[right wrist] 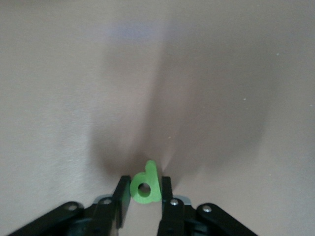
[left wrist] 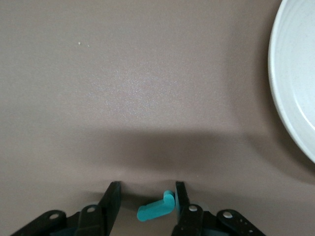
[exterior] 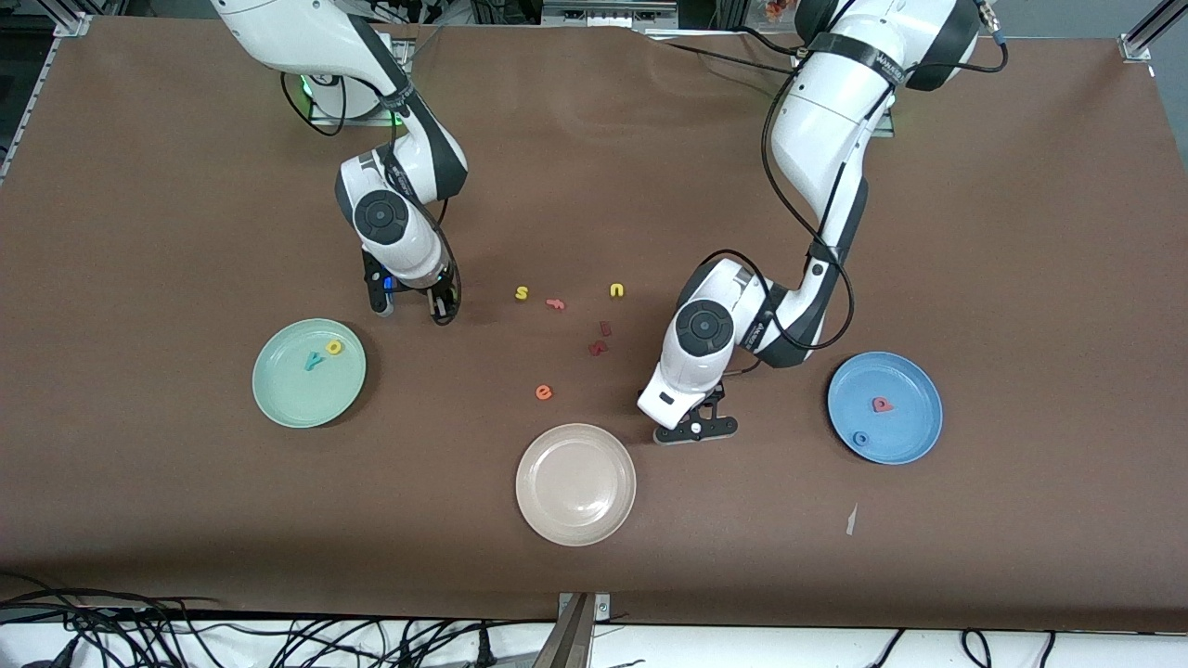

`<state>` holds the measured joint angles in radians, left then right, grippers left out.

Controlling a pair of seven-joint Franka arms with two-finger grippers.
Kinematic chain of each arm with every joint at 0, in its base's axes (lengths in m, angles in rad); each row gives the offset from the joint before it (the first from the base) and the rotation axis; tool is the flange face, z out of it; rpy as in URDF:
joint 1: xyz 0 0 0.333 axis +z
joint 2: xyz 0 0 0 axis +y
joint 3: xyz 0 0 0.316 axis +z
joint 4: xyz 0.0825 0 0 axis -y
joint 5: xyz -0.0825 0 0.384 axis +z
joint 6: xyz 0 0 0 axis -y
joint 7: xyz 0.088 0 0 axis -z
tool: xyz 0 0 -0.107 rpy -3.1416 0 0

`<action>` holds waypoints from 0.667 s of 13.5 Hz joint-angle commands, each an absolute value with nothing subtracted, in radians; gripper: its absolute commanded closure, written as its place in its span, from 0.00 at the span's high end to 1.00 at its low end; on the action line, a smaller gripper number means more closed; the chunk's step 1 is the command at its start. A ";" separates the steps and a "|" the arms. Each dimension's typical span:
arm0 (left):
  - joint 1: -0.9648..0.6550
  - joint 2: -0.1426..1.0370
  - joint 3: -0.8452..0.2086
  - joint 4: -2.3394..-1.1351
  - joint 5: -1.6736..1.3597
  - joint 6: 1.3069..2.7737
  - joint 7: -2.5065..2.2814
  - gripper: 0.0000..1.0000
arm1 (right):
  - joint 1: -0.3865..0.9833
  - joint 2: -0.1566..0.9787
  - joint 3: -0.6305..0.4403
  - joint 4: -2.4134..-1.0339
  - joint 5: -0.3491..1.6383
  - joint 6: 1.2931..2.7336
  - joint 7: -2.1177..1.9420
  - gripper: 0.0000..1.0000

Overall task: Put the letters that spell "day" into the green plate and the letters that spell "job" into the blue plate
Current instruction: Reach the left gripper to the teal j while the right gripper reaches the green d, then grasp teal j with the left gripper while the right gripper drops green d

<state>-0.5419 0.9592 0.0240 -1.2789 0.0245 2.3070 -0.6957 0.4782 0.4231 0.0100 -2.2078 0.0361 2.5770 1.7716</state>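
Note:
My right gripper (exterior: 415, 306) (right wrist: 144, 181) is down at the table beside the green plate (exterior: 297, 394), shut on the green d (right wrist: 145, 189), which lies flat between its fingers. The yellow a (exterior: 334, 347) and teal y (exterior: 314, 361) lie in that plate. My left gripper (exterior: 694, 429) (left wrist: 145, 189) is low over the table beside the cream plate (exterior: 575, 482) (left wrist: 295, 88). It is open around the teal j (left wrist: 156, 208), which touches one finger only. The blue plate (exterior: 905, 427) holds the pinkish-red b (exterior: 881, 404) and the blue o (exterior: 860, 438).
Loose letters lie mid-table between the arms: a yellow s (exterior: 522, 293), a small orange letter (exterior: 555, 303), a yellow u (exterior: 616, 290), two dark red letters (exterior: 598, 348) and an orange e (exterior: 544, 392). A paper scrap (exterior: 851, 520) lies nearer the front camera than the blue plate.

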 commanded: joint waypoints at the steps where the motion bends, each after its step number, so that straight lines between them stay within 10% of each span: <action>1: -0.555 0.979 0.038 -1.246 0.046 2.304 -0.695 0.52 | 0.483 0.394 -0.055 -2.172 0.022 2.559 1.749 0.00; 9: -0.557 0.979 0.035 -1.247 0.043 2.304 -0.704 0.42 | 0.362 0.357 -0.221 -2.056 0.026 2.474 1.369 0.00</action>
<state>-0.5434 0.9624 0.0242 -1.2746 0.0246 2.3078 -0.6960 0.3975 0.3684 -0.2116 -2.0749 0.0340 2.5041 1.4507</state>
